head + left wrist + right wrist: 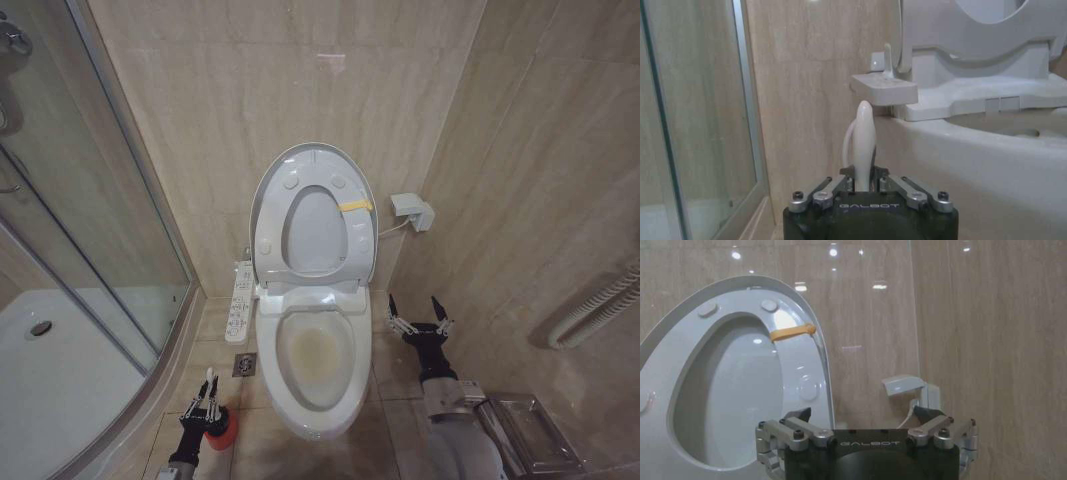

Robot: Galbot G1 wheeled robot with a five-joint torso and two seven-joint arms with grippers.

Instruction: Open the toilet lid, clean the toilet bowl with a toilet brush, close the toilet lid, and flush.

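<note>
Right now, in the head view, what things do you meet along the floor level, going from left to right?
Shower tray → left gripper on the toilet brush → toilet bowl → right gripper → metal box.

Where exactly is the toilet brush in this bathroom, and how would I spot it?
Start at the white oval ceramic toilet bowl against the beige tiled wall, then look down to the floor between it and the glass shower door. There the left gripper is closed on the thin white stick handle of the toilet brush, standing in a small round red holder, the floor's one red thing.
</note>
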